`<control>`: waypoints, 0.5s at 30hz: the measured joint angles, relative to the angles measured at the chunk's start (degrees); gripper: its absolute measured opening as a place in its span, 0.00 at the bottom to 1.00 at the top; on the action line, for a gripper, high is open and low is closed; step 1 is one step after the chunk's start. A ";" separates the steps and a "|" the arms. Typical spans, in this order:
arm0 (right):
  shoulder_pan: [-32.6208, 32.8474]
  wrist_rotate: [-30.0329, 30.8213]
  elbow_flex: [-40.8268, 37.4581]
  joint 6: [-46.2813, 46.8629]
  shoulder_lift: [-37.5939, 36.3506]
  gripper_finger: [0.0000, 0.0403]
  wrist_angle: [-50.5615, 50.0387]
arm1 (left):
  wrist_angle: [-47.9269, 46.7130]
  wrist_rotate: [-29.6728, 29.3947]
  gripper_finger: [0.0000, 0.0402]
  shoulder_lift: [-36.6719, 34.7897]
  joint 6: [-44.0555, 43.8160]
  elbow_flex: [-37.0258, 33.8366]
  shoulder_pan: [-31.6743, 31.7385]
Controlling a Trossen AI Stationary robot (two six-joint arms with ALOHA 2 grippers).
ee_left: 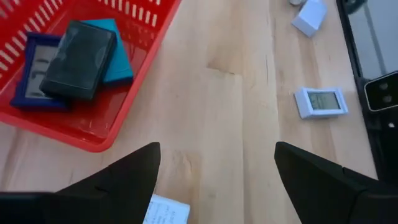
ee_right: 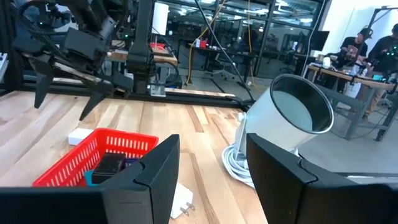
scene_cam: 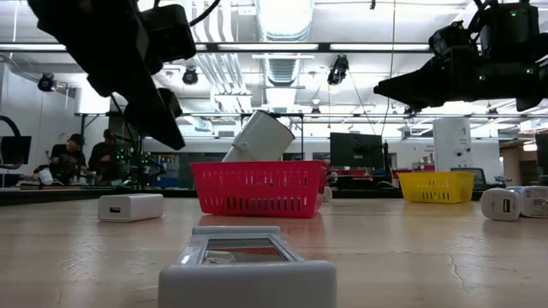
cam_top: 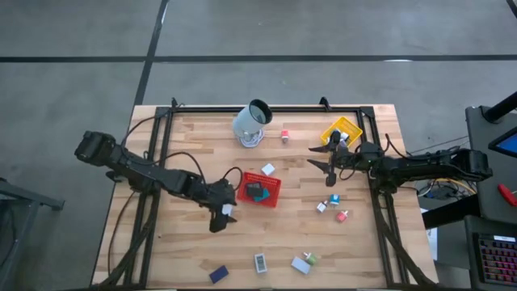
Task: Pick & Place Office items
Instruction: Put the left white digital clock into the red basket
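Office items on the bench, both pincers open and empty
A black block (ee_left: 79,51), a teal block (ee_left: 115,50) and a blue-framed display (ee_left: 34,68) lie in the red mesh tray (cam_top: 261,188), just beside the left pincer (cam_top: 223,217), whose fingers stand apart above a white block (ee_left: 166,211); a small white display (ee_left: 320,101) lies beyond; the right pincer (cam_top: 325,156) hangs spread beside the yellow tray (cam_top: 342,130), facing the pale tilted cup (ee_right: 292,121)

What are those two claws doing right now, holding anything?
Left gripper: open, empty, above a white block.
Right gripper: open, empty, beside the yellow tray.
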 joint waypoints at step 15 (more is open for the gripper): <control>0.01 -0.26 0.00 -0.84 0.00 0.44 0.06 | -4.61 0.46 0.81 1.12 17.60 6.18 -6.84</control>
